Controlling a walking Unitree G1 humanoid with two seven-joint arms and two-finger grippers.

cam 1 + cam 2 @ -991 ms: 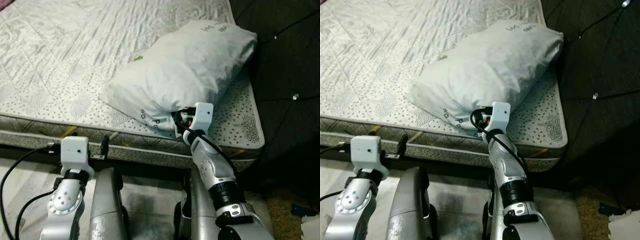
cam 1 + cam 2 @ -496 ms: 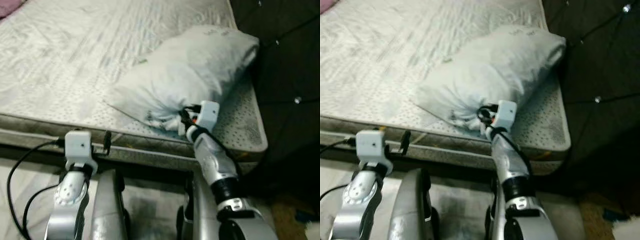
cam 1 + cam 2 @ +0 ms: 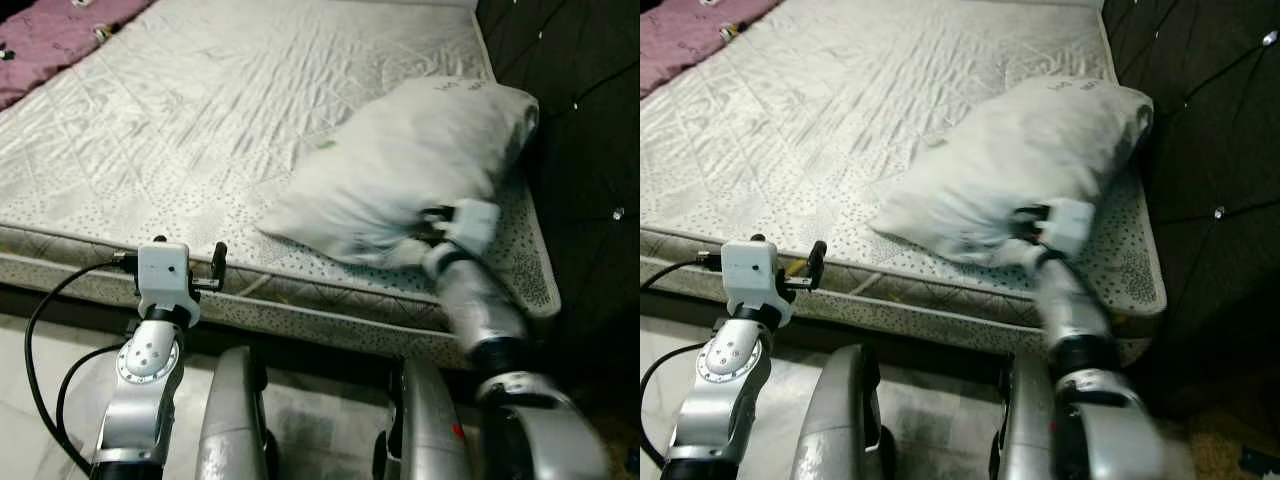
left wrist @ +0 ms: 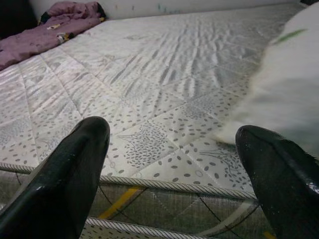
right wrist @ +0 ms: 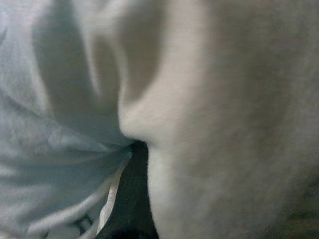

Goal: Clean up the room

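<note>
One pillow [image 3: 420,160], print unreadable, pinched by right fingers [image 3: 1032,222]; left fingers [image 4: 75,169] spread.

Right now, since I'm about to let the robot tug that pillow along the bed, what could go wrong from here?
1. The right gripper is buried in the pillow at its near end, pinching fabric; the cloth could slip free or stretch.
2. The pillow lies near the mattress corner, beside the dark headboard; a sideways pull might drag it off the edge.
3. The left gripper hangs open at the mattress edge, giving no support.
</note>
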